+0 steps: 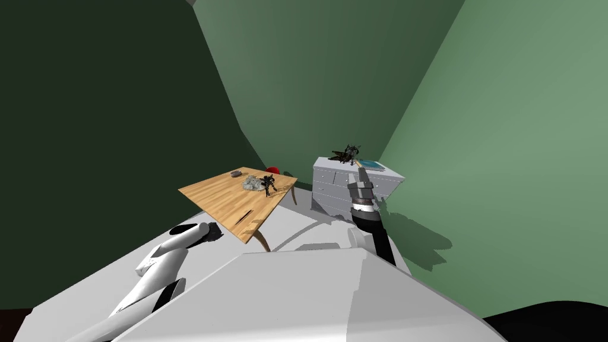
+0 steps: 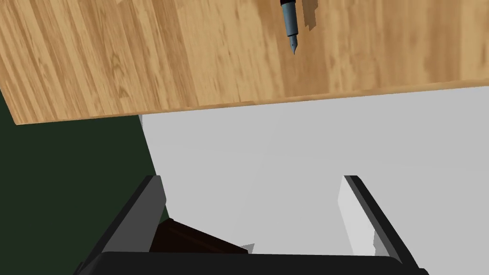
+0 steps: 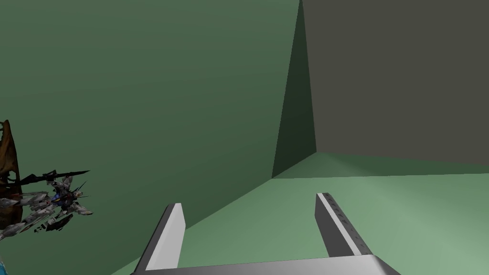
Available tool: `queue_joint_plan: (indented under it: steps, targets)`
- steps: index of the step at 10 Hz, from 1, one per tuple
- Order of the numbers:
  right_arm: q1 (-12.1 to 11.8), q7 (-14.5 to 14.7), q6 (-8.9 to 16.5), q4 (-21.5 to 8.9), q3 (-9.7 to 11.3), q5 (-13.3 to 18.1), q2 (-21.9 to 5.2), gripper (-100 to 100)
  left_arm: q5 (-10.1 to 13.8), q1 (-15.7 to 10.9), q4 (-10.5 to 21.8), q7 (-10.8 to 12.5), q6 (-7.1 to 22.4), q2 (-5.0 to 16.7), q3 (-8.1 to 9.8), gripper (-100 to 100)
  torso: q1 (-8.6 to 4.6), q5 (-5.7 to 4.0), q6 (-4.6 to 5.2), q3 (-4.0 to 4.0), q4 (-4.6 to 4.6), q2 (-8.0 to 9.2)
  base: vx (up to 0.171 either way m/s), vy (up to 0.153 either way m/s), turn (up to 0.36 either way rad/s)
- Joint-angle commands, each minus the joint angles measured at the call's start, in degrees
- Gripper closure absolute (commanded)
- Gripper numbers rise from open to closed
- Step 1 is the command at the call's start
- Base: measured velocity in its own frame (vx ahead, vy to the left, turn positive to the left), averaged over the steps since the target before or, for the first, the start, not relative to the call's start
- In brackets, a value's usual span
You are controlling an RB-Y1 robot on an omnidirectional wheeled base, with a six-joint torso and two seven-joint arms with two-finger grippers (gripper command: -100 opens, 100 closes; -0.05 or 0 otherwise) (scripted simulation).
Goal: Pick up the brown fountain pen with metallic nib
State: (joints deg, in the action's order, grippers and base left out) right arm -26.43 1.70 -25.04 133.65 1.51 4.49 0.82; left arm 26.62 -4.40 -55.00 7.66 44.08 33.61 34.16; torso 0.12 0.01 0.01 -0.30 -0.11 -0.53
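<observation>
Because the fountain pen (image 2: 290, 24) lies by the wooden table's (image 2: 143, 57) near edge, we hold our left gripper (image 2: 252, 180) spread, short of it; our right gripper (image 3: 249, 200), also spread, idles.

– How much of the pen (image 2: 290, 26) shows?
– Left wrist view: nib and grey grip only; the barrel is cut off by the edge. From the head, the pen (image 1: 244, 216) is a dark sliver, too small to tell.
– The winged figure (image 3: 47, 203)?
– Cut off too.
</observation>
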Motion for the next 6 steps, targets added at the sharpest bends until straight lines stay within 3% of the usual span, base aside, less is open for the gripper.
queue_joint_plan:
  steps: [1,6]
  targets:
    - [0.0,0.0,0.0,0.0,0.0,0.0,0.0,0,0.0,-0.8,1.9,0.3,2.0,0.2,0.27,-100,0.00,0.00,0.00,0.00,0.00,0.00,0.097,0.006,0.004]
    - [0.0,0.0,0.0,0.0,0.0,0.0,0.0,0,0.9,-3.9,9.4,1.5,9.3,1.8,1.88,-100,-0.05,0.00,0.00,0.03,0.00,0.07,0.114,0.011,0.005]
